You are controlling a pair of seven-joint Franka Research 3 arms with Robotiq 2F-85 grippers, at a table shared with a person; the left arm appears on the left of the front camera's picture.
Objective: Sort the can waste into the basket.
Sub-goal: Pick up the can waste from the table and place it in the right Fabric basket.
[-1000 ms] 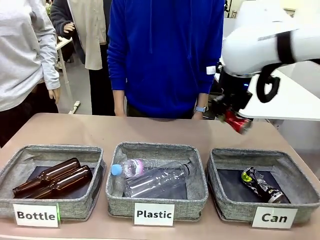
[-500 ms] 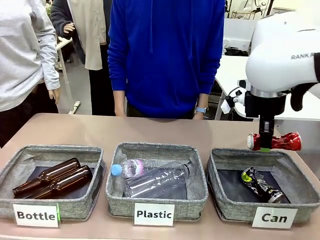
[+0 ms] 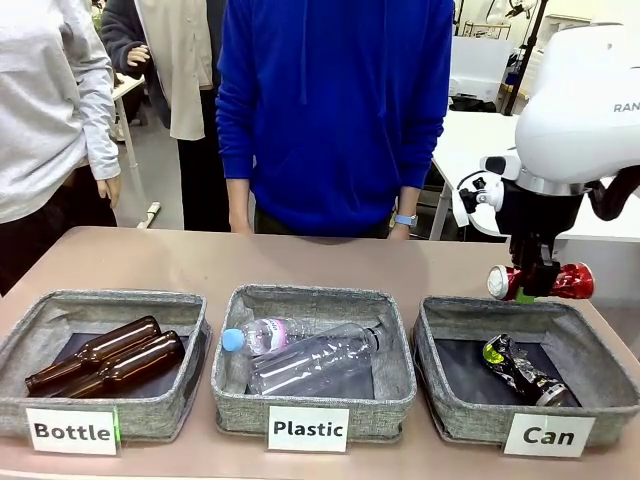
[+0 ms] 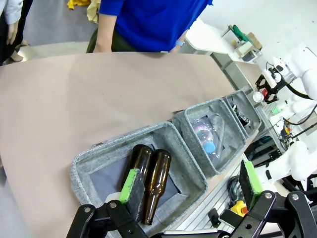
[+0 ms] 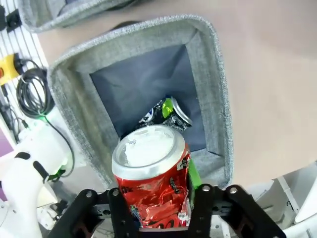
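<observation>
Step in hand: drop-off of the red can point(image 3: 541, 282) over the Can basket point(image 3: 470, 418); by my reading the release was at hand, not yet finished.
Right hand point(image 3: 532, 290): hung above the far rim of the Can basket, toward the desk's right edge. The red can sat crosswise between its fingers. In the right wrist view the can point(image 5: 152, 174) was between the two fingers with a green pad point(image 5: 193, 177) right beside its wall; whether the pads were pressing or had let go, I cannot tell.
Left hand point(image 4: 190, 189): open, green pads well apart, nothing between them, raised over the near edge of the desk by the Bottle basket point(image 4: 99, 157).
Cans: the red one was in the air over the Can basket, not inside it. The dark can point(image 3: 526, 371) with green print lay on the basket's dark floor, toward its right side; from the wrist camera it point(image 5: 164, 114) showed just past the red can's top.
Other baskets: brown bottles point(image 3: 108, 355) lay in the Bottle basket, clear plastic bottles point(image 3: 305, 352) in the Plastic basket point(image 3: 311, 395); neither belongs to this task.
Person: stood at the far edge of the desk in a blue top point(image 3: 333, 110), hands not over the baskets.
Next move, as judged: the fingers must spread clear so the red can falls straight onto the floor of the basket; it hung near the far rim, so a slight shift toward the basket's middle would guard against a bounce off the wall.
</observation>
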